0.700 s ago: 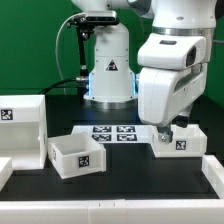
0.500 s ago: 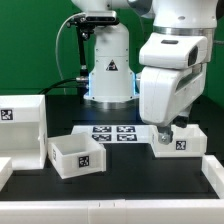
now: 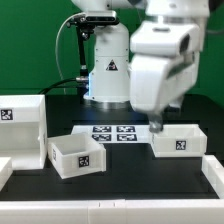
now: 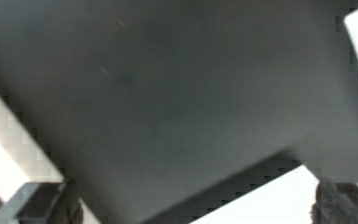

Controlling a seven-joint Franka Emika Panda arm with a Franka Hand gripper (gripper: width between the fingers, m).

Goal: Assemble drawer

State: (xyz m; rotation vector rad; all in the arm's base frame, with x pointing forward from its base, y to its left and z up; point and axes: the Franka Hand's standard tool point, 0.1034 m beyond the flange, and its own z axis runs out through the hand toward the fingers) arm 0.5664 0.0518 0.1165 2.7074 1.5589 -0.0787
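A small white open-top drawer [image 3: 80, 155] with a square tag on its side sits on the black table at the front centre-left. A second, similar white tagged tray [image 3: 178, 140] sits at the exterior view's right. My gripper [image 3: 156, 123] hangs just above that tray's left end, blurred by motion. In the wrist view my gripper [image 4: 194, 205] has its fingers [image 4: 34, 205] far apart with nothing between them, so it is open and empty. A white edge [image 4: 318, 195], probably the tray wall, shows near one finger.
A larger, taller white tagged box [image 3: 22, 128] stands at the exterior view's left. The marker board [image 3: 112, 132] lies flat behind the two trays. The arm's base [image 3: 108, 70] stands at the back. White rails [image 3: 110, 210] border the table's front and sides.
My gripper, still above the right tray, has shifted only slightly towards the exterior view's left. The tray has stayed where it was.
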